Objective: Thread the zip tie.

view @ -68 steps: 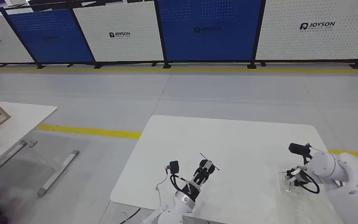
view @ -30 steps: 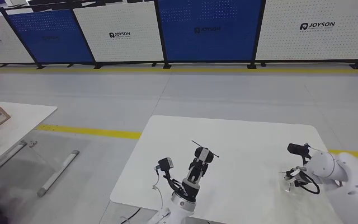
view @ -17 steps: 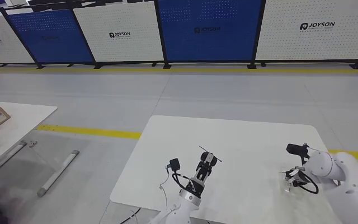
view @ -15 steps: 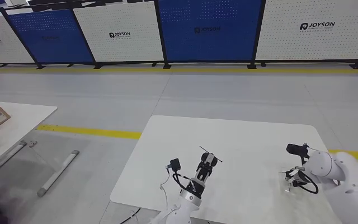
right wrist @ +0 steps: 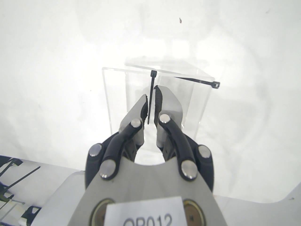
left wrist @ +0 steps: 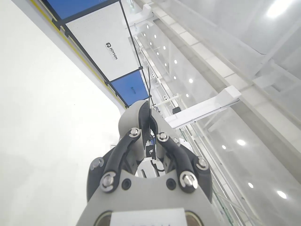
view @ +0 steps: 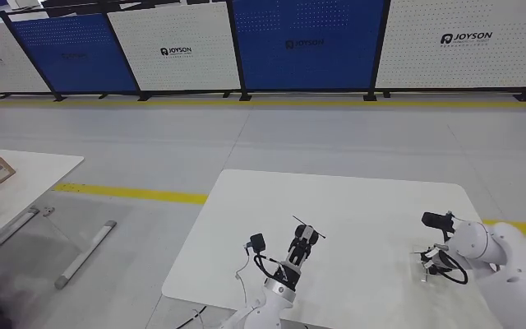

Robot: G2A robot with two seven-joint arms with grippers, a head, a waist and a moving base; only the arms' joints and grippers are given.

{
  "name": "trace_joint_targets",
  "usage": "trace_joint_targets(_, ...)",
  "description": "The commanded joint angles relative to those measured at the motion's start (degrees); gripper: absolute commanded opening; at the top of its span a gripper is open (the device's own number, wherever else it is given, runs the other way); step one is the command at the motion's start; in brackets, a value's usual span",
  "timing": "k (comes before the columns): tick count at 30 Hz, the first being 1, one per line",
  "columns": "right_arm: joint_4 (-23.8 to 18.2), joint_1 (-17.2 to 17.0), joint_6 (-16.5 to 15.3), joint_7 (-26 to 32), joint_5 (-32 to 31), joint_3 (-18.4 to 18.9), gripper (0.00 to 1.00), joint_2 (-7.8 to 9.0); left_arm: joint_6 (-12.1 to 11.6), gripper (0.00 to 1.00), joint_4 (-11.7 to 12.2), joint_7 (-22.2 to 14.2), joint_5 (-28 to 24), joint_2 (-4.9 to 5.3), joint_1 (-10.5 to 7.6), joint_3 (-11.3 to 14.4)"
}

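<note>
Top view: the left gripper (view: 303,238) sat at lower centre of the frame, over the white table (view: 353,206). The zip tie (view: 309,229) crossed its tip as a thin black slanted line. The right gripper (view: 427,265) was at lower right, near the table's right edge and well apart from the left one. Blue and white panels (view: 304,45) ran across the top of the frame.

Left wrist view: the left gripper (left wrist: 148,116) pointed about level, only slightly upward, with its fingers together, clamped on the zip tie (left wrist: 149,90). The strap ran straight out past the fingertips, and the rest ran back between the fingers.

Right wrist view: the right gripper (right wrist: 151,95) hung at a clear box (right wrist: 112,95) at frame centre, on the table. Its fingers were a little apart. An upright tie (right wrist: 152,88) stood in the gap with its head at the box's top edge; light showed between it and one pad, so it was not squeezed. A flat tie (right wrist: 195,80) lay along the box's top, with its head past the right corner. Thin black strips (right wrist: 24,177) showed at lower left.
</note>
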Motion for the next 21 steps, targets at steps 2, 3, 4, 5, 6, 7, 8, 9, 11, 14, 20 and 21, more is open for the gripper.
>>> trace_joint_targets(2,0.10,0.09,-0.01,0.00,0.01,-0.09,0.15,-0.03,-0.13,0.00,-0.25,-0.15,0.53,-0.08,0.25,-0.03)
trace_joint_targets(3,0.16,0.12,0.06,0.00,0.00,-0.15,0.15,-0.04,-0.18,0.00,-0.30,-0.19,0.66,-0.10,0.32,-0.05)
trace_joint_targets(4,0.25,0.19,0.13,0.00,-0.03,-0.26,0.15,-0.07,-0.22,0.00,-0.34,-0.23,0.80,-0.13,0.41,-0.09)
trace_joint_targets(5,0.34,0.25,0.16,0.00,-0.04,-0.34,0.14,-0.09,-0.25,0.00,-0.37,-0.26,0.90,-0.15,0.48,-0.13)
trace_joint_targets(6,0.44,0.31,0.20,0.00,-0.06,-0.40,0.11,-0.12,-0.29,0.00,-0.38,-0.29,1.00,-0.17,0.54,-0.16)
trace_joint_targets(7,0.55,0.38,0.25,0.00,-0.05,-0.45,0.09,-0.14,-0.34,0.00,-0.40,-0.31,1.09,-0.19,0.60,-0.22)
trace_joint_targets(8,0.66,0.46,0.29,0.00,-0.01,-0.50,0.07,-0.16,-0.38,0.00,-0.43,-0.35,1.17,-0.22,0.69,-0.28)
trace_joint_targets(9,0.73,0.51,0.32,0.00,0.00,-0.53,0.02,-0.18,-0.42,0.00,-0.45,-0.37,1.22,-0.24,0.74,-0.34)
trace_joint_targets(11,0.84,0.61,0.38,0.00,-0.05,-0.60,0.00,-0.21,-0.51,0.00,-0.48,-0.42,1.36,-0.30,0.85,-0.45)
trace_joint_targets(14,0.79,0.66,0.38,0.00,-0.07,-0.60,0.00,-0.19,-0.49,0.00,-0.51,-0.53,1.48,-0.37,0.97,-0.55)
trace_joint_targets(20,-2.38,-0.92,-0.15,0.00,0.48,1.99,0.00,0.68,0.91,0.00,0.59,0.41,1.61,-0.69,0.59,-0.96)
trace_joint_targets(21,-3.43,-1.53,0.05,-0.06,0.56,2.97,0.00,0.94,1.55,0.00,1.07,0.31,0.86,-0.79,0.27,-1.09)
